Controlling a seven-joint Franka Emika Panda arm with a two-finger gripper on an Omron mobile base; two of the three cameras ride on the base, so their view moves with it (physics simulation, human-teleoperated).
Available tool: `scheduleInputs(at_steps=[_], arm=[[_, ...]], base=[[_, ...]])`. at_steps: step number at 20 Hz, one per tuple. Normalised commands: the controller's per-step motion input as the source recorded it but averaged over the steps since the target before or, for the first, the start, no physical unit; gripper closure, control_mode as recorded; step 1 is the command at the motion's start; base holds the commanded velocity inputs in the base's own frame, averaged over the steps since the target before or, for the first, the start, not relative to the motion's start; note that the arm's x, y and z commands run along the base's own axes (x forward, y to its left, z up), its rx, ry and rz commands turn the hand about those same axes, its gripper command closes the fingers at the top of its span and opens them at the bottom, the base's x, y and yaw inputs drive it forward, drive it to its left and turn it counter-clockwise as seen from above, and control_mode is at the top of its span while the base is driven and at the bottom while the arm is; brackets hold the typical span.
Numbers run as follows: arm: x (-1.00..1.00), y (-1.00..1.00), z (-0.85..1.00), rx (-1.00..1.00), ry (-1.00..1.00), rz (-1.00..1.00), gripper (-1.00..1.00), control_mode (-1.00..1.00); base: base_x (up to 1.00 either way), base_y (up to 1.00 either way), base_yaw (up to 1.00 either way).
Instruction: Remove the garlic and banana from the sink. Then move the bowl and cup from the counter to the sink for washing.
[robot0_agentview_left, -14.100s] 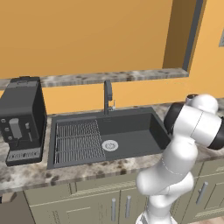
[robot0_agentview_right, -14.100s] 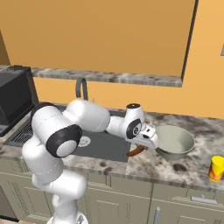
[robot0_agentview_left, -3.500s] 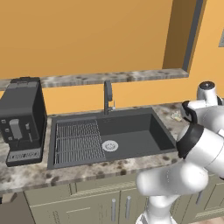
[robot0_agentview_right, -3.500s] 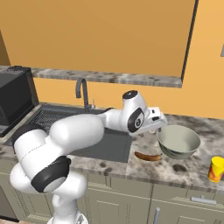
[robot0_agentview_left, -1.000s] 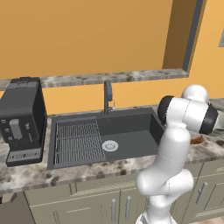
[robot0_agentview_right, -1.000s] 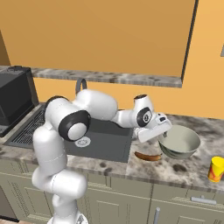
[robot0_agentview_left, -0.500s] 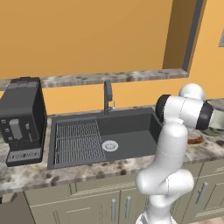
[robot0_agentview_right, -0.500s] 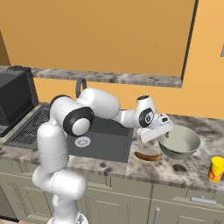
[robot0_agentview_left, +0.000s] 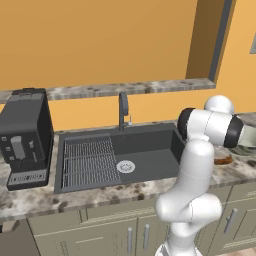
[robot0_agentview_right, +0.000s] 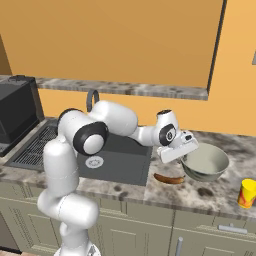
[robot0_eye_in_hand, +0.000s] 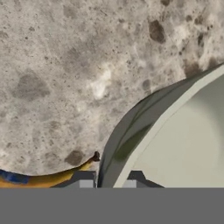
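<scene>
Speckled granite counter (robot0_agentview_right: 210, 192) all round, and the bowl (robot0_agentview_right: 206, 162) sits on it just right of the sink (robot0_agentview_right: 125, 165), with the banana (robot0_agentview_right: 169, 179) lying on the stone at the bowl's front-left. The gripper (robot0_agentview_right: 183, 155) is down at the bowl's near rim; in the hand view its tips straddle the rim (robot0_eye_in_hand: 131, 144), jaws slightly apart, nothing pinched yet. That bowl looks rigid, smooth ceramic, likely slippery and not heavy, so the rim edge is the sensible hold. The cup (robot0_agentview_right: 246, 193) waits further right of the bowl.
</scene>
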Motion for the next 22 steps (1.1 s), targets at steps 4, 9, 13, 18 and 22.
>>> scheduleInputs(at_steps=[4, 9, 13, 18, 22], arm=[[0.00, 0.00, -0.03, 0.00, 0.00, 0.00, 1.00, -1.00], [-0.08, 0.03, 0.09, 0.00, -0.04, 0.00, 1.00, -1.00], [-0.09, 0.02, 0.29, 0.00, -0.08, 0.00, 1.00, -1.00], [-0.13, 0.08, 0.33, 0.00, -0.09, 0.00, 1.00, -1.00], [-0.13, 0.14, 0.33, 0.00, -0.05, 0.01, 1.00, -1.00]], base=[[0.00, 0.00, 0.00], [0.00, 0.00, 0.00], [0.00, 0.00, 0.00], [0.00, 0.00, 0.00], [0.00, 0.00, 0.00]])
